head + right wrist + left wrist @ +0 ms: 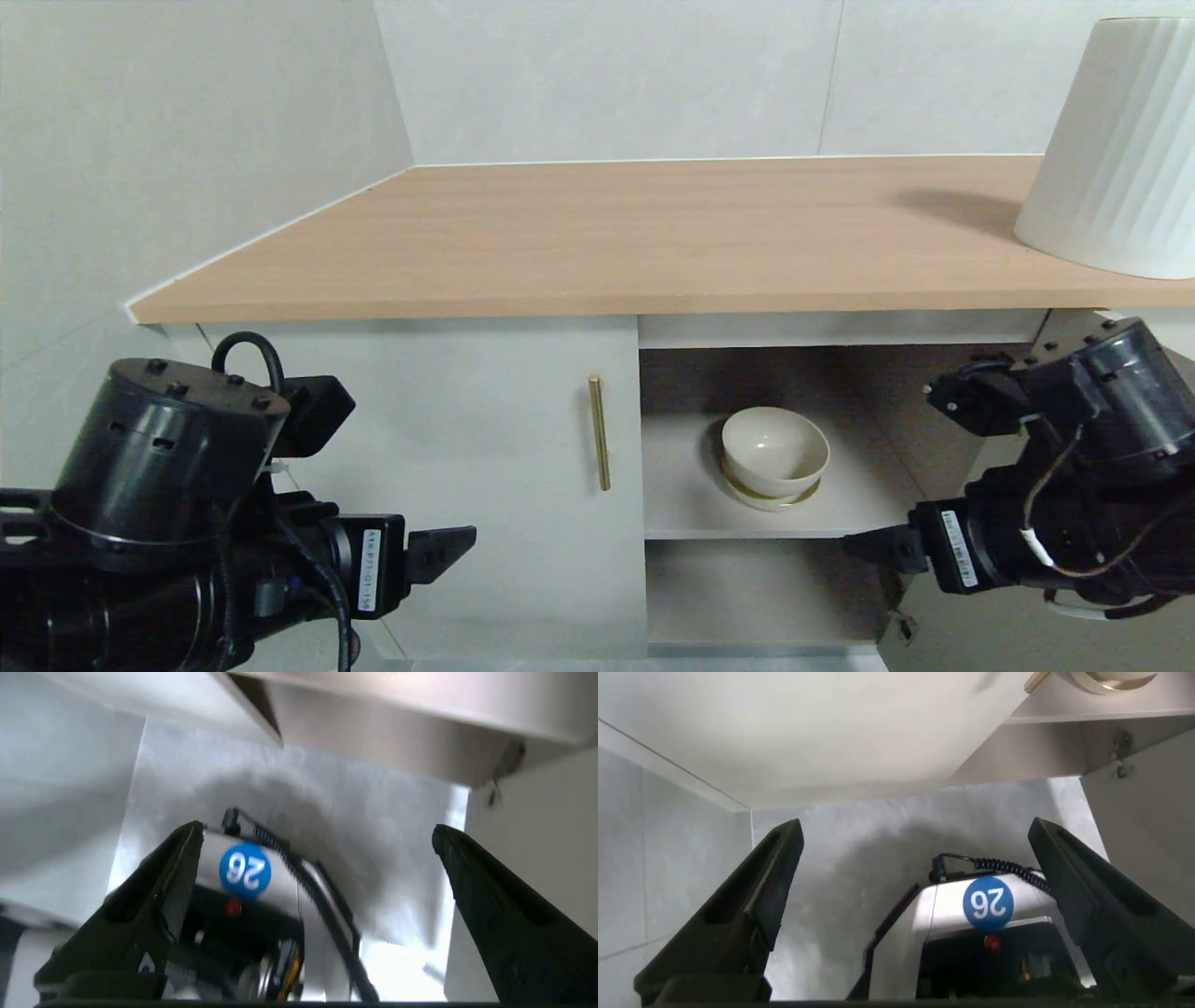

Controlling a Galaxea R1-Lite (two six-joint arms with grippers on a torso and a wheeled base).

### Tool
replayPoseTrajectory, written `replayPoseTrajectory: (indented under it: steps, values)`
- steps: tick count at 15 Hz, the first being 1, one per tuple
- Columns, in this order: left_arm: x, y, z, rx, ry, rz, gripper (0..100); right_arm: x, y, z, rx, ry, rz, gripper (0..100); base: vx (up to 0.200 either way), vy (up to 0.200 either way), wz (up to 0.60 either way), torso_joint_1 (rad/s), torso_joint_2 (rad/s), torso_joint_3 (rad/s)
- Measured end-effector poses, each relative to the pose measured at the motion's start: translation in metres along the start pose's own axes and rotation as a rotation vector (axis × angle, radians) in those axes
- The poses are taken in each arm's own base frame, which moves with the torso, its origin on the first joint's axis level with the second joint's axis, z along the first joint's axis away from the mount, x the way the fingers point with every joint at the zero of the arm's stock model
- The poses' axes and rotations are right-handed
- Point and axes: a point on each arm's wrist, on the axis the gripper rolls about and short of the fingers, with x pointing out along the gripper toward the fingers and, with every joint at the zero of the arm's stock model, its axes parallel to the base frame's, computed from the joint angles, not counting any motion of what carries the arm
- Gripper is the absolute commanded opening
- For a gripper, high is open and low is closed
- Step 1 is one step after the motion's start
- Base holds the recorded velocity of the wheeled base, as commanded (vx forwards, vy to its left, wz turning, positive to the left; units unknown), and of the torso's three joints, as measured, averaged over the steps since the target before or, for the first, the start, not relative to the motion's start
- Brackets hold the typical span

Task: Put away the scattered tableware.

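Observation:
A cream bowl sits on a small gold-rimmed plate on the upper shelf of the open right cabinet compartment. My left gripper hangs low in front of the closed left door, open and empty, its fingers spread wide over the floor. My right gripper is at the lower right edge of the open compartment, just below and to the right of the bowl. It is open too, with nothing between its fingers.
The closed left door carries a vertical gold handle. The wooden countertop above is bare apart from a white ribbed lampshade at the right. A bare lower shelf lies under the bowl. Walls close in at the left.

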Motion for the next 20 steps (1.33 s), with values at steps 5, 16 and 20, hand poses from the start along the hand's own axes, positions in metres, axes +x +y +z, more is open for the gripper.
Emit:
replayPoseTrajectory:
  steps: [5,16,20]
  values:
    - [0.0,0.0,-0.003,0.023,0.005,-0.005,100,-0.029,-0.004,-0.005,0.027,-0.04,0.008,100,-0.08,0.0,0.0,-0.001,0.0,0.002]
    - [0.002,-0.003,-0.007,0.038,0.021,-0.009,100,-0.033,-0.005,-0.006,0.022,-0.048,0.007,100,-0.2,0.0,0.0,0.005,0.0,0.005]
    - [0.002,-0.002,-0.008,0.039,0.027,-0.006,100,-0.031,-0.005,-0.006,0.022,-0.04,0.004,100,-0.1,0.0,0.0,0.0,0.0,-0.001]
